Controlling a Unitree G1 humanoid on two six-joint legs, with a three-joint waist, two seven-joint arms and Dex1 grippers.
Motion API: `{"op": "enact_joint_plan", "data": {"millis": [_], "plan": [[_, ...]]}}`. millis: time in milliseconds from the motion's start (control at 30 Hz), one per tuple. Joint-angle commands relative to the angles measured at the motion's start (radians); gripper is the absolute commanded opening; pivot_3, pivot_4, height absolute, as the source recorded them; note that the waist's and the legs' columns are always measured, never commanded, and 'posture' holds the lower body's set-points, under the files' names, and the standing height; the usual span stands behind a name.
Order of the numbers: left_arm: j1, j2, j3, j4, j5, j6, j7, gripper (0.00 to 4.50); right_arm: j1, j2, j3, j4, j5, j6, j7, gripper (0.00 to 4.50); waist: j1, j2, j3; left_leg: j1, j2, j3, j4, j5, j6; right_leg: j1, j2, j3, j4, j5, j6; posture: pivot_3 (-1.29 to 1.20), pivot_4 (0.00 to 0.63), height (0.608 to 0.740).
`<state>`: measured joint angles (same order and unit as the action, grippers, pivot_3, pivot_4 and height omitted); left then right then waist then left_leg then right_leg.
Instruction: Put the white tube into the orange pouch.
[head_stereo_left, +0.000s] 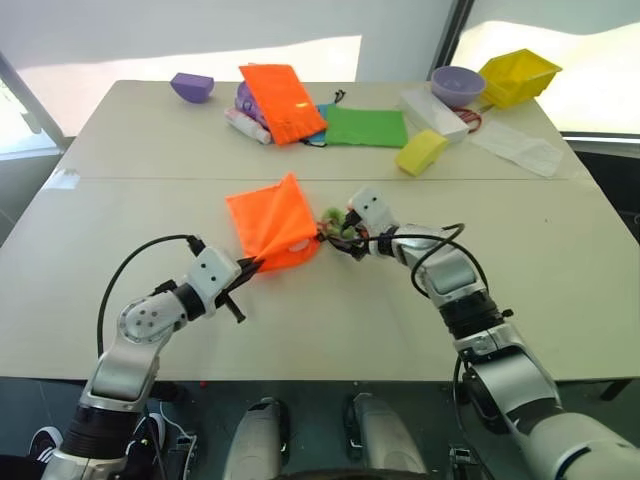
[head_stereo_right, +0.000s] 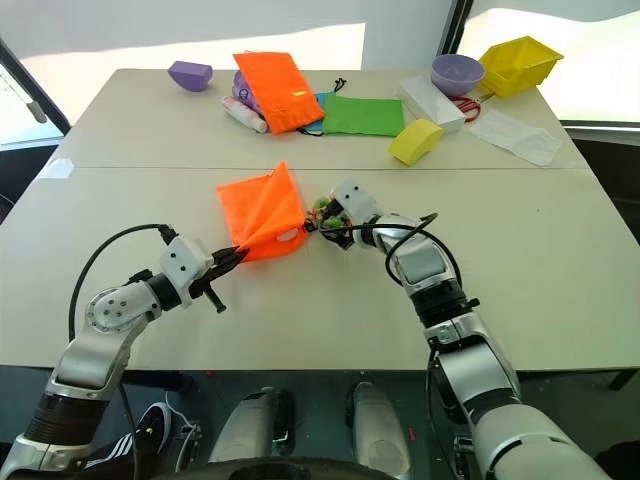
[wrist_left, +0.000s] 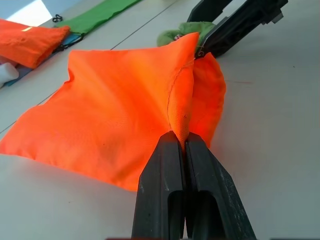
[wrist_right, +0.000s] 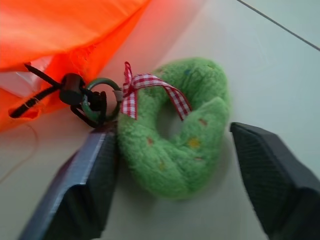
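I'm looking down on a pale beige table (head_stereo_left: 560, 300), a seam (head_stereo_left: 150, 179) running across it from nine to three o'clock. Behind it, at twelve o'clock, stands a white wall (head_stereo_left: 250, 20) with bright daylight on its lower part. A dark post (head_stereo_left: 452, 35) rises at one o'clock.

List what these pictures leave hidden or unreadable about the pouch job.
- Small white plastic squeeze tube: not hidden; it lies at the back of the table, beside the other orange pouch.
- Pouch mouth: left wrist view, behind its raised fold.
- Right gripper: fingers flank the green fuzzy ring; contact unclear.
- Left gripper: pinches the fold.
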<state>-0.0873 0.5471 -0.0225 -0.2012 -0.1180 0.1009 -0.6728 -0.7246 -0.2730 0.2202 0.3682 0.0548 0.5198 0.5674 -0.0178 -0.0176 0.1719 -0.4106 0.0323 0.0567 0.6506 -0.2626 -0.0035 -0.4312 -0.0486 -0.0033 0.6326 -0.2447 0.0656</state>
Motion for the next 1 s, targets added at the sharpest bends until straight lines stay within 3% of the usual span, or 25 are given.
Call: {"op": "enact_joint_plan", "data": {"millis": [33,133,433,733,833,967,1000], "plan": [[-0.005,-0.001,0.001,-0.04,-0.003,-0.009,0.002,0.0,-0.012,-0.012,-0.038,-0.034,0.019,-0.001,0.018,1.62,0.0,0.0,0.0,0.0,0.0,0.0,0.0,0.0,0.0,0.0,0.0,0.0,0.0,0.0,0.0,0.0,0.15,0.74],[-0.002,-0.002,0.001,-0.036,0.0,-0.015,0.003,0.0,0.021,-0.027,-0.038,-0.083,0.019,0.002,0.03,0.05,0.002,0.0,0.0,0.0,0.0,0.0,0.001,0.0,0.0,0.0,0.0,0.0,0.0,0.0,0.0,0.0,0.15,0.74],[-0.004,-0.017,0.019,-0.019,-0.021,0.013,0.014,0.0,0.24,-0.077,-0.199,-0.455,0.188,0.178,0.045,0.05,0.006,0.0,0.0,0.0,0.0,0.0,0.001,0.0,0.0,0.001,0.0,0.0,0.0,0.0,0.001,0.0,0.15,0.74],[-0.045,-0.046,0.014,-0.004,-0.075,0.085,-0.022,0.0,0.324,-0.089,-0.212,-0.535,0.194,0.19,-0.003,0.05,0.0,0.0,0.0,0.002,0.0,-0.001,0.005,0.0,0.0,0.002,0.004,0.001,0.002,0.0,0.001,0.0,0.15,0.74],[-0.045,-0.055,0.029,-0.022,-0.188,0.082,-0.109,0.88,0.327,-0.081,-0.208,-0.544,0.205,0.202,-0.014,0.0,0.003,0.0,0.0,0.002,0.0,-0.001,0.007,0.0,0.0,0.003,0.004,0.001,0.003,0.0,0.001,0.0,0.15,0.74],[-0.074,-0.012,0.005,-0.009,-0.126,0.111,-0.093,2.92,0.343,-0.092,-0.182,-0.542,0.185,0.172,-0.018,0.0,0.004,0.0,0.0,0.002,0.0,-0.001,0.009,0.0,0.0,0.003,0.004,0.001,0.003,0.0,0.001,0.0,0.15,0.74],[-0.077,-0.009,0.009,-0.01,-0.135,0.114,-0.098,2.92,0.344,-0.092,-0.181,-0.542,0.186,0.171,-0.02,0.0,0.005,0.0,0.0,0.002,0.0,-0.001,0.01,0.0,0.0,0.004,0.004,0.001,0.003,0.0,0.001,0.0,0.15,0.74]]}}
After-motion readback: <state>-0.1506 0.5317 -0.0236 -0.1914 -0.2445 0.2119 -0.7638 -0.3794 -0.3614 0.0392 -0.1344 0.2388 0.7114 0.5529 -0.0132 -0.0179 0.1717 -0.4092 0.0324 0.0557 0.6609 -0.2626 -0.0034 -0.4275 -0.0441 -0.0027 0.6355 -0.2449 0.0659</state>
